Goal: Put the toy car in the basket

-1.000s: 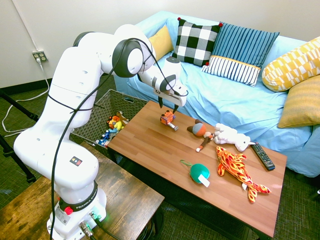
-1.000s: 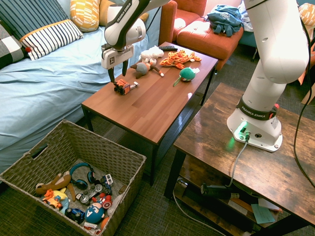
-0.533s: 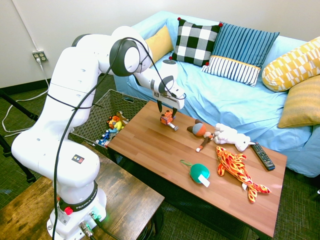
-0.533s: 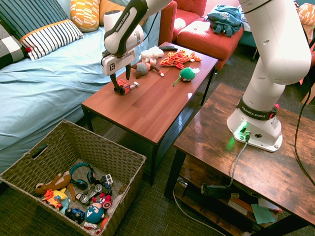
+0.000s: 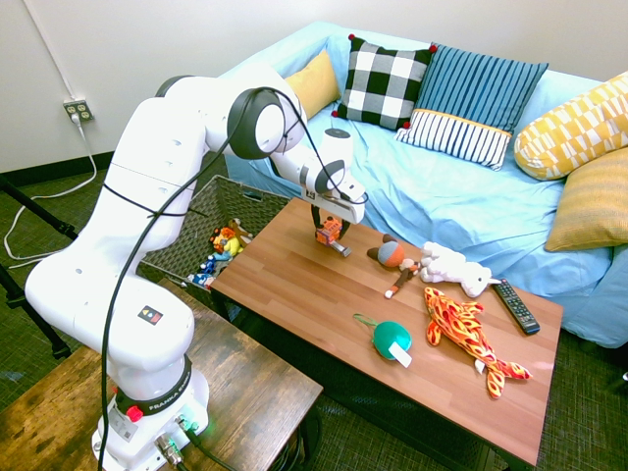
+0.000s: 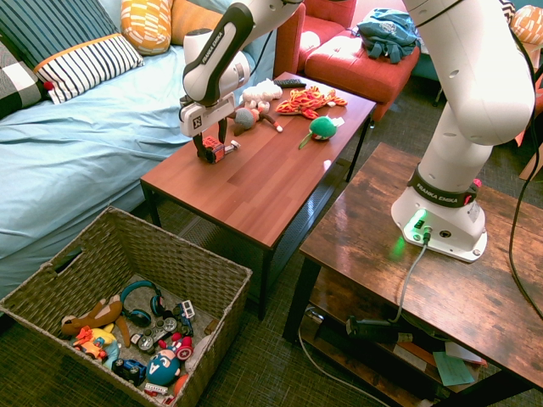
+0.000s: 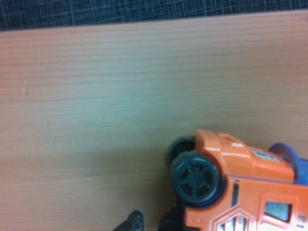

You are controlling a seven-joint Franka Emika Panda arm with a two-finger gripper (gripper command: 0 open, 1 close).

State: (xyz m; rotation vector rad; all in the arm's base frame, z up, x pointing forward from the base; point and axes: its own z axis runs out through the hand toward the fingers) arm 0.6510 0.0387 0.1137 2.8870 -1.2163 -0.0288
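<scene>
The small orange toy car [image 5: 330,234] with blue and grey parts lies near the back left corner of the wooden coffee table [image 5: 294,285]. My gripper [image 5: 331,227] is lowered over it, open, with one finger on each side of the car. From the other side, the gripper [image 6: 210,147] straddles the toy car [image 6: 215,151] on the table [image 6: 254,182]. The wrist view shows the car [image 7: 240,187] close up with a dark wheel. The basket [image 6: 178,243] stands on the floor past the table's end and holds several toys; in the first exterior view the basket [image 5: 196,221] sits behind the arm.
Further along the table lie a brown-orange plush figure [image 5: 390,255], a white plush [image 5: 453,267], an orange patterned plush fish [image 5: 461,329], a green ball toy [image 5: 391,339] and a remote [image 5: 515,304]. A blue sofa [image 5: 442,186] with cushions runs behind the table.
The gripper has come down from above the toy car to a little above the table, and its open fingers now stand around the car. The car has not moved.
</scene>
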